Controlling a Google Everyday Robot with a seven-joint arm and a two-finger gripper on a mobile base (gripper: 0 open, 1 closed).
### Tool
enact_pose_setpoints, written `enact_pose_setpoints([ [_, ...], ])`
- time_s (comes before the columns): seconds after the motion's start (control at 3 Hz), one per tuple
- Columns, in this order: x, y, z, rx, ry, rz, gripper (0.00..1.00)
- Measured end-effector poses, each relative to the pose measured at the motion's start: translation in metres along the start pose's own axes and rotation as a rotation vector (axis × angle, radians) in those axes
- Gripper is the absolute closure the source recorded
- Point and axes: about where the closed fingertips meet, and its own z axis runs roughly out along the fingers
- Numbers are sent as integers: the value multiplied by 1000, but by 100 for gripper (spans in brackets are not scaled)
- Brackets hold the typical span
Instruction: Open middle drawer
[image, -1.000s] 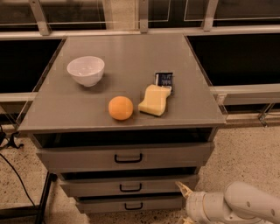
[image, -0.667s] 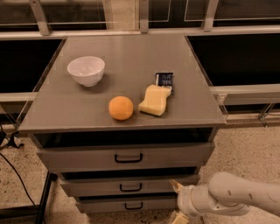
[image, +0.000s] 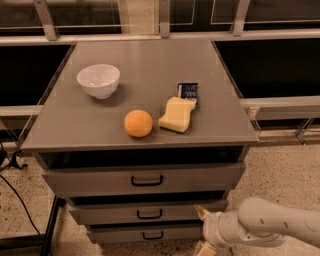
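Middle drawer (image: 110, 214) seemingly shut; gripper (image: 202, 230) beside its right end.

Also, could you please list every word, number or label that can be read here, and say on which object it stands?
Dark packet, behind the yellow sponge: pale print, too blurred to read.
White bowl, orange, middle drawer: no text visible.
Gripper, open, low by the middle drawer's right end: no text visible.
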Motion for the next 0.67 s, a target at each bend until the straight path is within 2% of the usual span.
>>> enact_pose_setpoints([
  [0.67,3,-20,3,61,123,-62,0],
])
